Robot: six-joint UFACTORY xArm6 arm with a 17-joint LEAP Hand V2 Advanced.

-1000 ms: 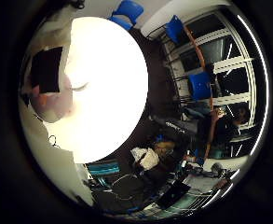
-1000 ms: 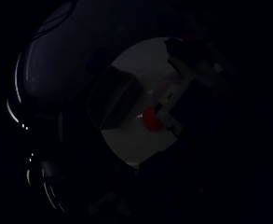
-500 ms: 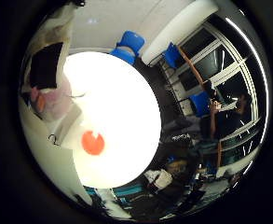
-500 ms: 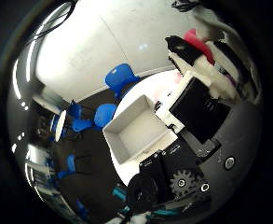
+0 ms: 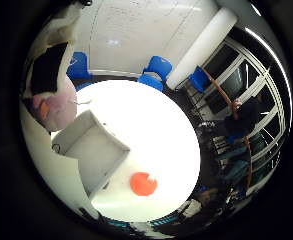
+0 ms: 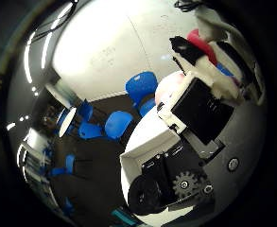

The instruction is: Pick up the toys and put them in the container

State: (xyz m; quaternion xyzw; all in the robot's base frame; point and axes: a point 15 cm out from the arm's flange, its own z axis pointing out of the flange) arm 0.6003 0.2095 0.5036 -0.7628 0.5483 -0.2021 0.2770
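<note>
My right hand [image 6: 199, 109] is raised above a round white table [image 5: 166, 130]. Its white and black fingers are curled round a pink toy [image 5: 48, 108], whose red and pink edge also shows between the fingers in the right thumb side palm view [image 6: 202, 43]. In the right little finger side palm view an open white container [image 5: 91, 150] stands on the table below the hand. It looks empty. An orange ball toy [image 5: 143, 184] lies on the table beside the container, away from the hand.
Blue chairs [image 5: 158, 70] stand round the far side of the table, and more of them [image 6: 138, 90] show on the dark floor. A white wall is behind them. Windows and metal frames [image 5: 236, 110] are at one side.
The views have swung as the hand moved: the container has come into the little finger side view and the orange ball now lies beside it. The pink toy stays in the fingers.
</note>
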